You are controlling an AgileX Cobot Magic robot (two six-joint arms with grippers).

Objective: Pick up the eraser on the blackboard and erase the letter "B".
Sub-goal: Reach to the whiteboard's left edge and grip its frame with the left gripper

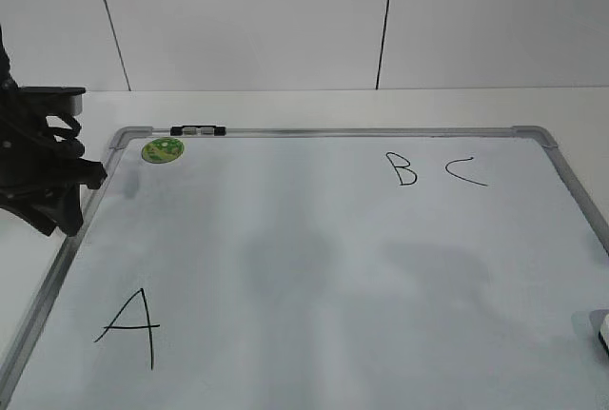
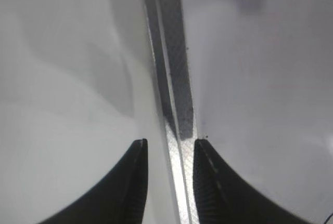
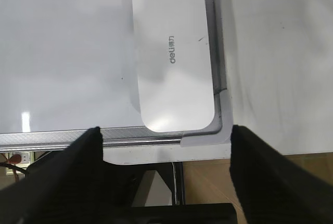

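The blackboard (image 1: 314,267) is a white board with a silver frame, lying flat on the table. It bears a black "B" (image 1: 405,169) near its far edge. The eraser (image 3: 173,52), a flat white rounded block with faint print, lies in a near corner of the board (image 3: 67,52). Only a sliver of the eraser (image 1: 600,327) shows at the exterior view's right edge. My right gripper (image 3: 165,135) is open and empty, above the board's frame just short of the eraser. My left gripper (image 2: 170,143) is open and empty, straddling the frame rail (image 2: 177,78) at the board's left edge (image 1: 67,210).
A "C" (image 1: 466,172) is right of the "B" and a large "A" (image 1: 131,326) is at the near left. A round green sticker (image 1: 162,150) and a black-and-grey clip (image 1: 198,130) sit at the far left corner. The table edge and floor (image 3: 208,182) show below the eraser.
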